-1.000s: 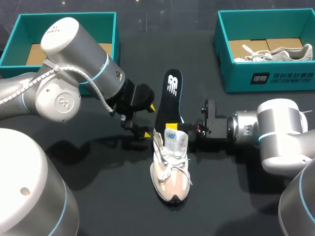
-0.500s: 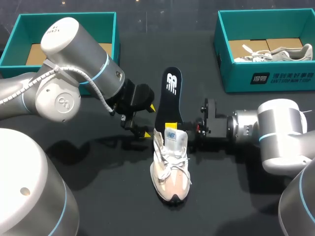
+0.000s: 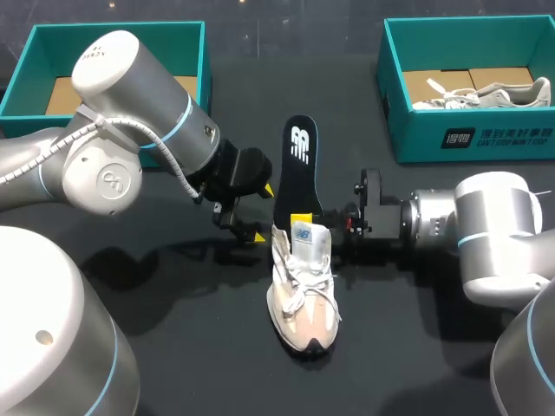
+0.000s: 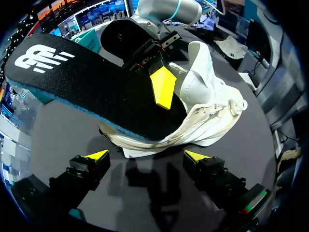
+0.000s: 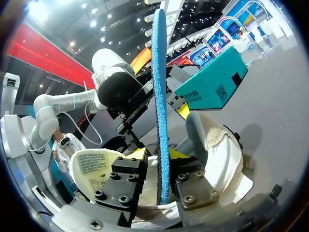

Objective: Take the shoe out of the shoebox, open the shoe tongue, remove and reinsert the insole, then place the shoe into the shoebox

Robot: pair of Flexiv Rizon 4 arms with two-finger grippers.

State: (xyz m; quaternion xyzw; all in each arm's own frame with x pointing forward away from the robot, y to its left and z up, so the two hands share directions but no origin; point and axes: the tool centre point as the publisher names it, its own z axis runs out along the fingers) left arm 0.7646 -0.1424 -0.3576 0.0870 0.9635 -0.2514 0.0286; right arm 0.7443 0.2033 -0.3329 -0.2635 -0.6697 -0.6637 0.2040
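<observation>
A white and pink shoe (image 3: pixel 301 299) stands on the black table, toe toward me. A black insole (image 3: pixel 297 173) with a blue underside sticks up out of its heel opening, leaning toward the far side. My right gripper (image 3: pixel 303 222) comes in from the right at the shoe's collar. In the right wrist view the insole (image 5: pixel 160 96) stands edge-on between the fingers of that gripper (image 5: pixel 159 155), which sit slightly apart with a thin gap beside it. My left gripper (image 3: pixel 263 212) is wide open just left of the heel. From its wrist, that gripper (image 4: pixel 147 155) faces the shoe (image 4: pixel 212 116) and insole (image 4: pixel 87 92).
A teal shoebox (image 3: pixel 205 65) stands at the back left behind my left arm. At the back right a second teal shoebox (image 3: pixel 468 139) holds another pale shoe (image 3: pixel 490 94). Bare table lies in front of the shoe.
My right gripper's fingers have parted a little around the insole. The insole's top has tipped slightly left and the shoe has shifted a touch away from me and to the right. The left arm has stayed put.
</observation>
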